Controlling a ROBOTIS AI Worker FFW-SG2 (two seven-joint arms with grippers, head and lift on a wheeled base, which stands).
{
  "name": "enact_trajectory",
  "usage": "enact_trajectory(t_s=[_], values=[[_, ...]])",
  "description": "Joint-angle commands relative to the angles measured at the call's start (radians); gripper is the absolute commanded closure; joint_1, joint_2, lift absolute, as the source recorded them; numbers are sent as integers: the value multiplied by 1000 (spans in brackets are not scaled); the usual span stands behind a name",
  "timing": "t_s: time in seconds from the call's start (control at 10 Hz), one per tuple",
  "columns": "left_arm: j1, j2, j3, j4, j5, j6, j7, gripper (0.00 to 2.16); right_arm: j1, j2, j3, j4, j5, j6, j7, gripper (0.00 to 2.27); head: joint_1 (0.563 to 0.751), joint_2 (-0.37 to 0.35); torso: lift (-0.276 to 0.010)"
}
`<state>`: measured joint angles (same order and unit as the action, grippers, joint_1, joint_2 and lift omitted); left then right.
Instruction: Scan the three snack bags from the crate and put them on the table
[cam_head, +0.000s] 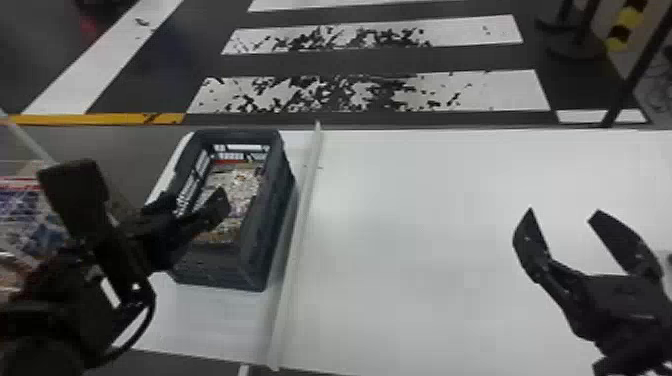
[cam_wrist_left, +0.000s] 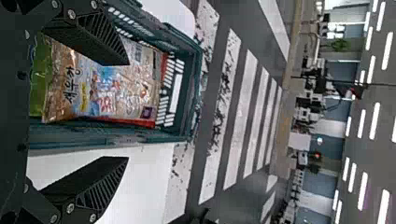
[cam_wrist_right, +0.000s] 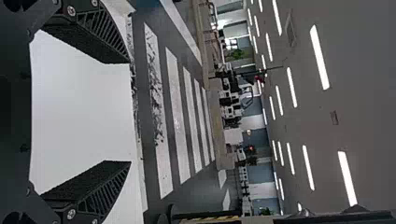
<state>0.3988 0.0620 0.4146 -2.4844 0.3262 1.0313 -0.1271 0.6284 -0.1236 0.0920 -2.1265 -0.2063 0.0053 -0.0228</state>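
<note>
dark blue-green crate (cam_head: 270, 235), tan snack bag (cam_wrist_left: 70, 91) with blue patches, white table (cam_head: 425, 225), dark floor (cam_head: 425, 60) striped white

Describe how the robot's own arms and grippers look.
The left arm is black, with a blocky dark housing at the wrist, a small white patch and a looping black cable. Both the left gripper and the right gripper are black too, each with two tapered, wedge-shaped fingers, ribbed along the side, and silver-coloured screws near the finger bases.
</note>
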Motion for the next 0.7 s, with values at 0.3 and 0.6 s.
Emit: enact_trajectory(t_s=[0.3,0.6], values=[[-362,114,13,282,-15,364,-34,164,-26,-19,21,79,48,9,1,124,695,232,-94],[-541,139,-74,467,-98,453,-75,164,-35,-44,32,80,65,71,0,124,695,240,-94]])
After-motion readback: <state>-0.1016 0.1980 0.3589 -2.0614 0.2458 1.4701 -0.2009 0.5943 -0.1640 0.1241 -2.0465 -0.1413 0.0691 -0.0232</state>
